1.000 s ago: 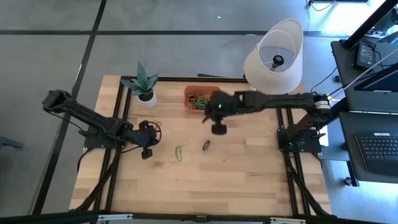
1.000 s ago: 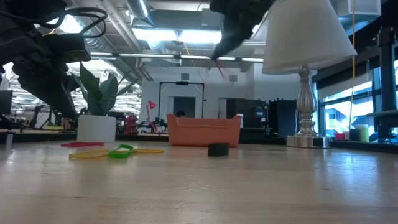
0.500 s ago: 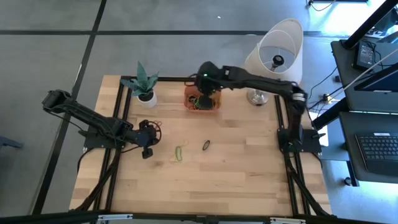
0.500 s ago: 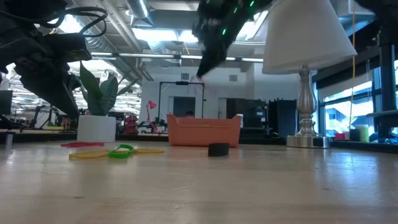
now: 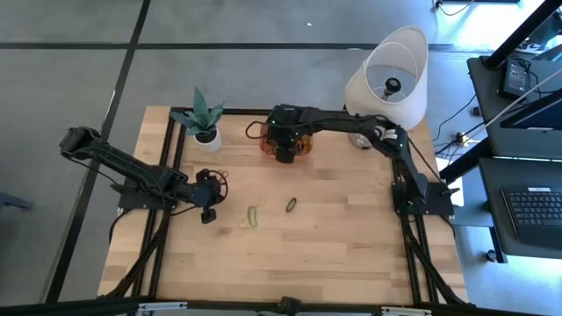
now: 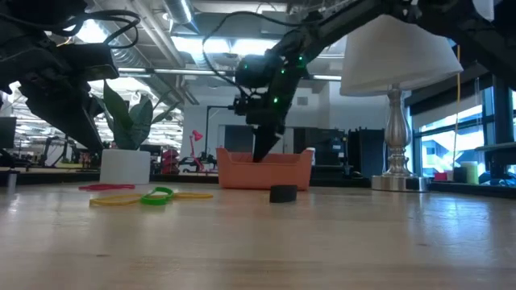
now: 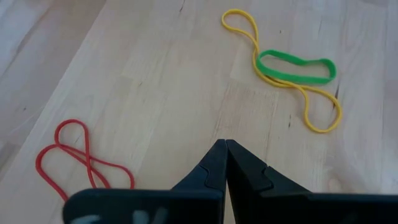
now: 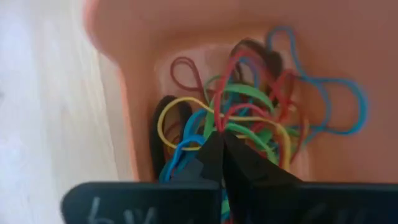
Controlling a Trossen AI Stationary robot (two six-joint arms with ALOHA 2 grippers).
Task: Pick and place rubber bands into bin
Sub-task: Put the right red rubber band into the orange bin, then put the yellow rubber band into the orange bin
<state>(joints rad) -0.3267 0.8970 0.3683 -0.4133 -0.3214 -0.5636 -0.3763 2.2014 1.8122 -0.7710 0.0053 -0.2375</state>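
The orange bin (image 5: 266,132) stands at the table's far side and holds a heap of rubber bands (image 8: 249,106) in several colours. My right gripper (image 8: 221,134) reaches down into it (image 6: 260,153), shut on a red band. On the bare wood lie a red band (image 7: 81,158), a yellow band (image 7: 280,84) with a green band (image 7: 295,67) resting on it, and farther right a black band (image 5: 291,204). My left gripper (image 7: 225,144) hovers shut at the table's left (image 5: 208,213), between the red band and the yellow one, touching nothing. My right gripper pinches a strand of the red band (image 8: 216,115) between its two fingertips. The fingers come from above, pointing steeply down into the bin. The band's free part runs slack from the tips onto the heap of bands in the bin.
A white plant pot (image 5: 207,136) stands left of the bin. A lamp with a white shade (image 5: 386,75) stands at the far right corner. The bin's near wall (image 6: 264,171) hides the fingertips in the low view. Open wood lies at the near half (image 5: 281,263).
My right gripper has swung from in front of the bin toward the table's far edge and to the left. It has then sunk into the bin, staying shut. The red band that hung below it in the air now reaches the heap.
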